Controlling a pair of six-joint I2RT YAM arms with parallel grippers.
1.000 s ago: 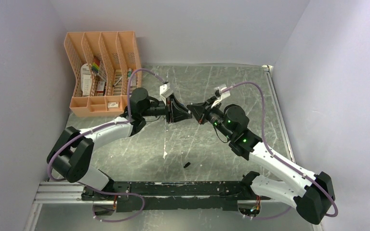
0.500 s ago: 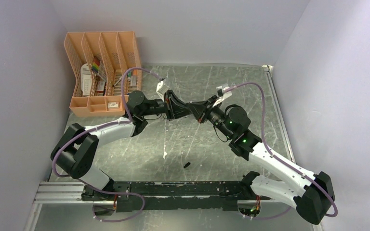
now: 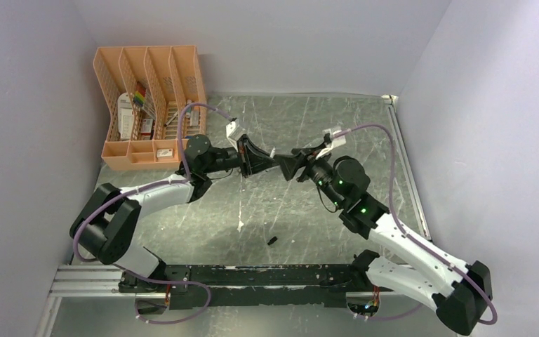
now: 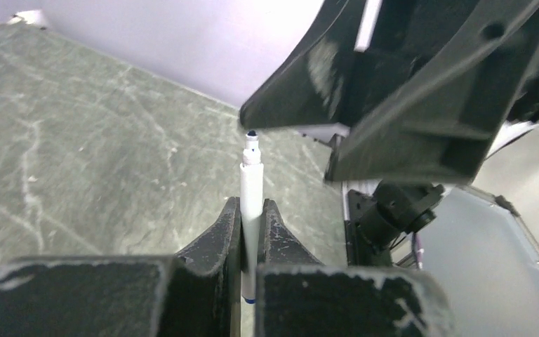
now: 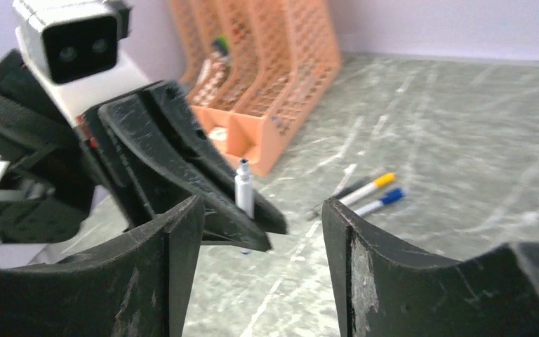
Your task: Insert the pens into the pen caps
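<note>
My left gripper (image 4: 251, 203) is shut on a white-barrelled pen (image 4: 250, 182); the bare tip sticks out beyond the fingers. In the top view the left gripper (image 3: 272, 163) meets my right gripper (image 3: 289, 166) tip to tip above the middle of the table. The right gripper (image 5: 260, 210) is open with nothing between its jaws, just in front of the held pen (image 5: 243, 191). On the table behind lie a white pen with a yellow cap (image 5: 386, 180), a white pen with a blue cap (image 5: 393, 196) and a dark pen (image 5: 340, 192). A black cap (image 3: 271, 241) lies alone near the front.
An orange mesh desk organizer (image 3: 151, 105) with stationery stands at the back left against the wall. The right arm's fingers (image 4: 393, 91) loom close over the held pen in the left wrist view. Purple cables loop over both arms.
The left gripper has closed on the white pen. The right gripper, shut before, has opened and drawn back slightly to the right.
</note>
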